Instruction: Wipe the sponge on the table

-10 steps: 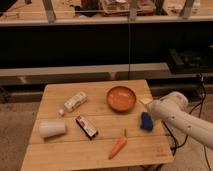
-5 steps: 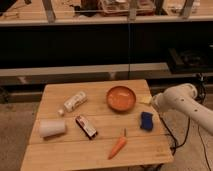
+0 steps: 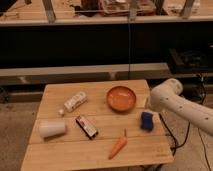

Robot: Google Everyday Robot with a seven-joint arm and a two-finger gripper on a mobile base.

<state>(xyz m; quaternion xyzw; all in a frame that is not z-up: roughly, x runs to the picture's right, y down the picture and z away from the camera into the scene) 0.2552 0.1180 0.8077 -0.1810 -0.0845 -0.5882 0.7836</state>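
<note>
Wooden table (image 3: 65,155), dim room. Sponge (image 3: 146,121) by right edge, nearer front corner; likely soft, light, squashy. Best pinched across narrow sides. Gripper (image 3: 152,102) over right edge, clear of sponge; spread unreadable.

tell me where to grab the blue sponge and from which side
Take the sponge across its shorter width, coming straight down from above. It lies flat on the table near the right edge. Its sides are free, clear of the carrot and the orange bowl. The gripper is just behind it, beside the bowl.
</note>
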